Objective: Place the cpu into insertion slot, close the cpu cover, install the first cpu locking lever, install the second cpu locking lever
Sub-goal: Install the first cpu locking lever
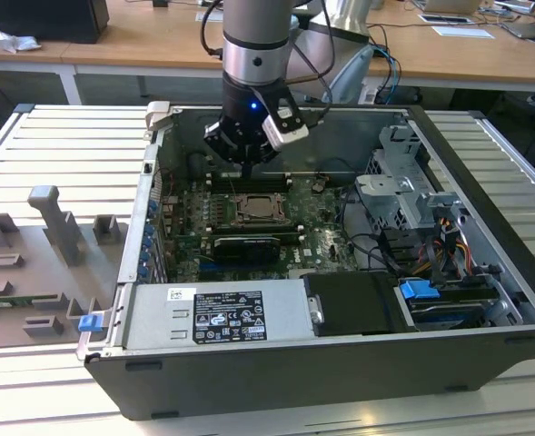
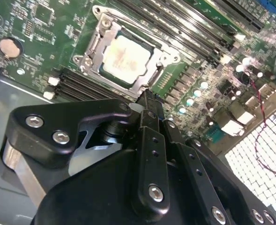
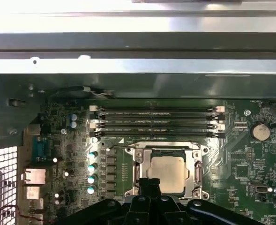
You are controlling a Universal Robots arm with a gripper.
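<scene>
Silver-grey cpu (image 3: 168, 172), seated in the insertion slot (image 1: 242, 209), looks light, stiff, fragile: grip edges only; tool (image 2: 145, 97) pinched together, empty

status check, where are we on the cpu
gripper shut, holding nothing, beside cpu cover. cpu seated, cover down over it. nothing blocking.

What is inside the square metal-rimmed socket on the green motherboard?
A pale silver-grey square chip, framed by a thin silver metal plate. Whatever lies under the chip is covered.
</scene>
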